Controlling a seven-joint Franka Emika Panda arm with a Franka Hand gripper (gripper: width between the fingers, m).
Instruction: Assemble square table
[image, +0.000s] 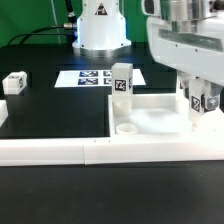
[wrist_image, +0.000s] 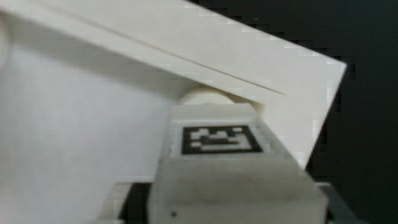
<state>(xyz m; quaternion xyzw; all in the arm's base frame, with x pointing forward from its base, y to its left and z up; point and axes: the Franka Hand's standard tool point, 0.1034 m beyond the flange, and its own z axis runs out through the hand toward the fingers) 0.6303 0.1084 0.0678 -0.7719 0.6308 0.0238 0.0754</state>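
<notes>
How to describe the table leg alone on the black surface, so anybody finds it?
Start at the big white square slab and look far to the exterior view's left. The loose leg lies alone on the black table; the upright leg stands on the slab, and the held leg is in the gripper.

No words, numbers or brand names can be read anywhere. Only black-and-white square tags are seen: several on the marker board (image: 93, 78), two on an upright leg post (image: 121, 82), one on a second leg post (image: 203, 100) at the exterior view's right, and two on a small white part (image: 14, 83) at its left.
</notes>
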